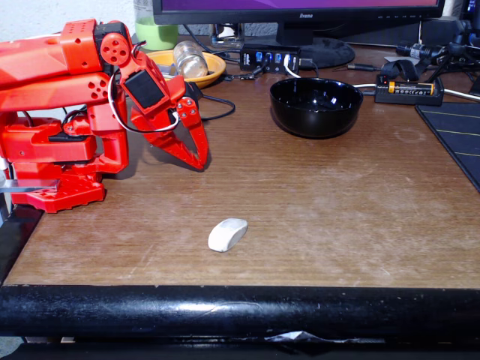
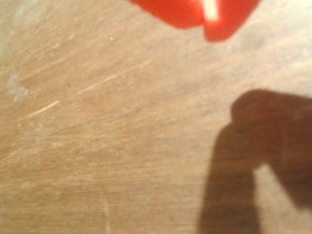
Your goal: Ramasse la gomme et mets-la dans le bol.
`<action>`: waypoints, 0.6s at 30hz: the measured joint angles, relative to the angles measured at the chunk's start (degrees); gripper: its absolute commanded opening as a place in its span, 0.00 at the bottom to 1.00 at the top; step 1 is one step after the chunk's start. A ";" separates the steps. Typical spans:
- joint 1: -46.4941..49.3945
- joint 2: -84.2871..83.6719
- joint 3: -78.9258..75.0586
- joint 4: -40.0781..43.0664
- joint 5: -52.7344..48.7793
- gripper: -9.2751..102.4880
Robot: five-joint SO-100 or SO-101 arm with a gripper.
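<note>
Worn brown wooden desk (image 1: 337,202), scratched and scuffed, with a black padded rail along its near edge. At the back, a monitor (image 1: 300,15) on its stand, a small black hub with blue ports (image 1: 270,58), and cables trailing between them.

Red arm (image 1: 67,112) sits folded at the left of the fixed view, base on the desk. Its pincer (image 1: 201,161) points down toward the desk, tips just above or at the surface; cannot tell whether they touch. In the wrist view the two red tips (image 2: 204,17) come in from the top edge pressed together, only a thin pale seam between them, nothing held. Their dark shadow falls on bare wood at lower right of that view.

Eraser (image 1: 227,234): small, off-white, rounded like a pebble, lying flat on the desk near the front rail, in front of the pincer and apart from it.

Bowl (image 1: 316,106): glossy black, deep, upright toward the back of the desk, right of the pincer and well apart from the eraser. Looks empty from this angle.

Behind the arm, a shallow orange dish (image 1: 214,67) holds a glass jar (image 1: 190,58) on its side. Green cup (image 1: 157,34) beside it. Far right: a battery in a black holder (image 1: 409,90) and the corner of a dark mat (image 1: 454,135).
</note>
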 measured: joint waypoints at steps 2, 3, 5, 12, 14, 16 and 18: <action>0.00 0.00 0.00 0.00 -0.18 0.03; 0.00 0.00 0.00 0.00 -0.44 0.03; 0.00 0.00 0.00 0.00 -0.70 0.03; 0.00 0.00 0.00 0.00 -0.70 0.03; 0.00 0.00 0.00 0.00 -0.70 0.03; 0.00 0.00 0.00 0.00 -0.70 0.03; 0.00 0.00 0.00 0.00 -0.70 0.03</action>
